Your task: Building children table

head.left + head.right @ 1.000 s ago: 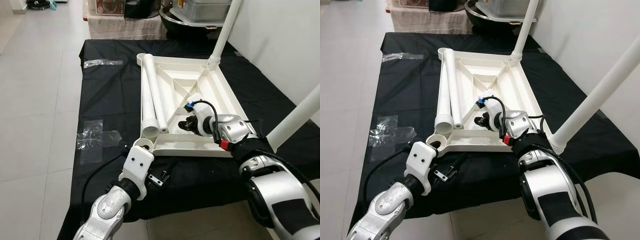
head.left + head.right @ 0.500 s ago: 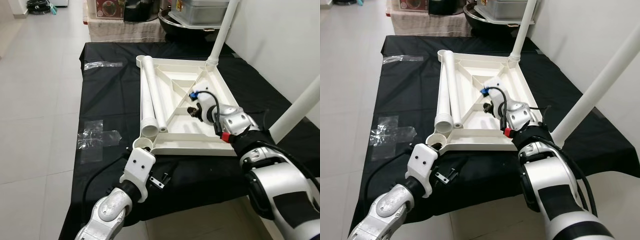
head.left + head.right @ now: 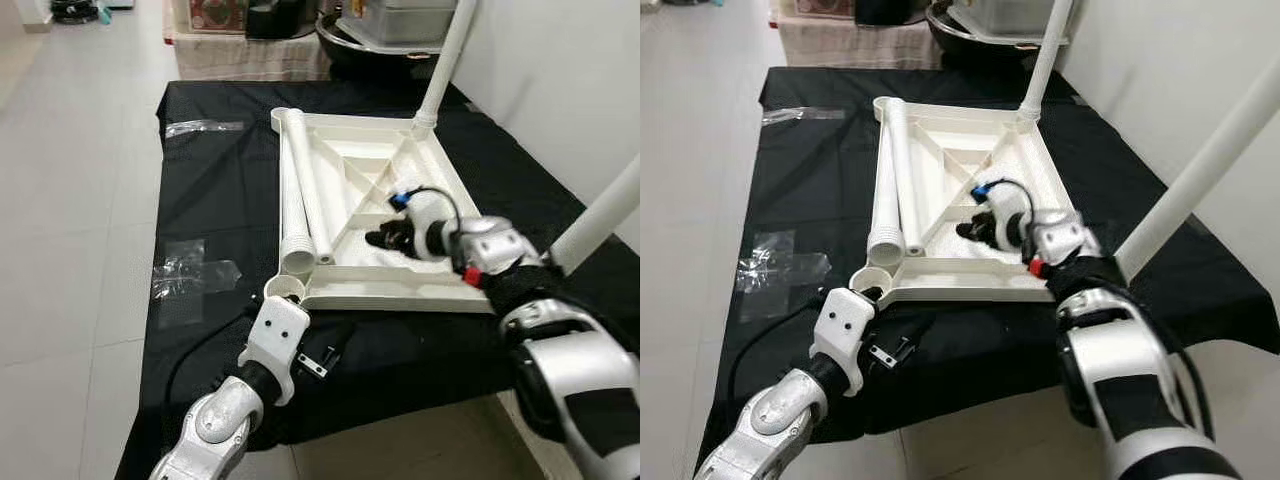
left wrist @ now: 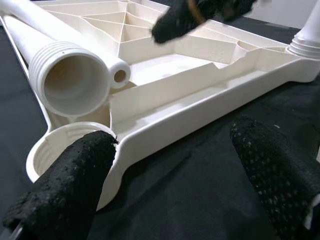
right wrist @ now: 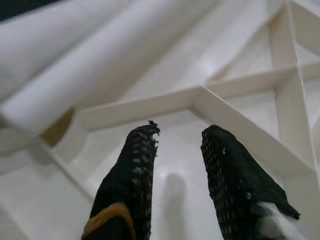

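The white plastic table top [image 3: 380, 297] lies upside down on a black cloth [image 3: 220, 200]. One leg [image 3: 445, 60] stands in its far right corner and another [image 3: 600, 215] in the near right corner. Two loose legs [image 3: 303, 190] lie along its left side. The near left socket [image 4: 55, 150] is empty. My left gripper [image 4: 175, 185] hovers open just before that corner, nothing between its fingers. My right gripper [image 3: 378, 239] is over the ribbed inside of the top, pointing toward the loose legs, open and empty [image 5: 177, 145].
Clear tape strips [image 3: 195, 270] lie on the cloth's left part, another [image 3: 205, 127] farther back. Boxes and a dark bowl [image 3: 380, 40] stand beyond the cloth's far end. A white wall runs along the right, tiled floor [image 3: 70, 200] on the left.
My right gripper moved slightly farther away over the ribs, then came back nearer and now points left toward the loose legs. The left arm has stayed put.
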{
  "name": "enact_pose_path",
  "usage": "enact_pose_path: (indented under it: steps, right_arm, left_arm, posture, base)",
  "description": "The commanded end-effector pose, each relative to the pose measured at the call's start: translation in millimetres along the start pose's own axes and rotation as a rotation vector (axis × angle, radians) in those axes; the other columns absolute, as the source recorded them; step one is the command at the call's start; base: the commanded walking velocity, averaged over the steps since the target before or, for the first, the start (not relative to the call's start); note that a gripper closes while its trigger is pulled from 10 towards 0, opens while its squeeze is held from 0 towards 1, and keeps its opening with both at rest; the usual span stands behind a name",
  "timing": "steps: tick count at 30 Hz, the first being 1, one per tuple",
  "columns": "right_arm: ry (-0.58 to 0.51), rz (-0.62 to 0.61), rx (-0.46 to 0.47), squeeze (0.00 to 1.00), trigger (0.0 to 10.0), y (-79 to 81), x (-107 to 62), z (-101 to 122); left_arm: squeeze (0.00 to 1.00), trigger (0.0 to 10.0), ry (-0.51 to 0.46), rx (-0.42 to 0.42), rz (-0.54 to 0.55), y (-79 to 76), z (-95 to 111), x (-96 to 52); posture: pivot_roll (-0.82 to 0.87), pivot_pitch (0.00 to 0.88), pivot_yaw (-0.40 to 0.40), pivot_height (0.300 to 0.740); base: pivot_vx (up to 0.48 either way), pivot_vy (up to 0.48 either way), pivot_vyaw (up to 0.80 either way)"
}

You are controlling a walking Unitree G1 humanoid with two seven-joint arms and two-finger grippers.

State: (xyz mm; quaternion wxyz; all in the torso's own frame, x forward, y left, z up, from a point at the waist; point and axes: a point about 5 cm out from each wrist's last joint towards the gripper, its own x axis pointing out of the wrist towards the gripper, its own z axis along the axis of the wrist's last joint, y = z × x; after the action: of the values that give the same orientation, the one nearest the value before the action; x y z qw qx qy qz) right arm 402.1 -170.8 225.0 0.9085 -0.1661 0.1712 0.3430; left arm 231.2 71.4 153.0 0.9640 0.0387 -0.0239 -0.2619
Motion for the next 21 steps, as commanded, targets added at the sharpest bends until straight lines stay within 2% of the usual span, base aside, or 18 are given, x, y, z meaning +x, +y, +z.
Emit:
enact_pose_path:
  steps: [1,3,6,10,14,16,21]
  right_arm:
    - [-0.006,0.109,-0.046,0.00,10.0,5.6,-2.0,3]
    - [0.023,0.236,-0.121,0.00,10.0,13.7,-4.8,1]
    - [0.050,0.287,-0.168,0.00,10.0,17.9,-5.2,-2]
    - [0.087,0.295,-0.192,0.00,10.0,22.9,0.8,-6]
    - [0.150,0.288,-0.264,0.00,10.0,27.7,10.2,-11]
    - [0.179,0.302,-0.328,0.00,10.0,31.9,15.0,-10]
    - [0.203,0.364,-0.399,0.00,10.0,38.7,17.6,-5]
  left_arm:
    - [0.00,10.0,0.010,-0.001,-0.008,-3.3,-2,-0.8]
    - [0.00,10.0,0.012,-0.005,-0.007,-3.8,-2,-1.1]
    - [0.00,10.0,0.010,-0.006,-0.006,-4.2,-2,-1.2]
    - [0.00,10.0,0.009,-0.007,-0.004,-4.1,-1,-1.6]
    - [0.00,10.0,0.008,-0.008,-0.005,-4.9,-1,-2.3]
    - [0.00,10.0,0.008,-0.010,-0.002,-4.9,-1,-3.0]
    - [0.00,10.0,0.012,-0.012,0.001,-5.4,-2,-4.1]
  posture:
    - [0.02,0.120,-0.117,0.740]
    - [0.02,0.123,-0.118,0.740]
    - [0.02,0.122,-0.122,0.740]
    - [0.02,0.125,-0.124,0.740]
    - [0.02,0.126,-0.126,0.740]
    - [0.02,0.128,-0.133,0.740]
    - [0.01,0.128,-0.139,0.740]
  base:
    - [0.000,0.000,0.00]
    - [0.000,0.000,0.00]
    - [0.000,0.000,0.00]
    - [0.000,0.000,0.00]
    - [0.000,0.000,0.00]
    - [0.000,0.000,0.00]
    - [0.000,0.000,0.00]
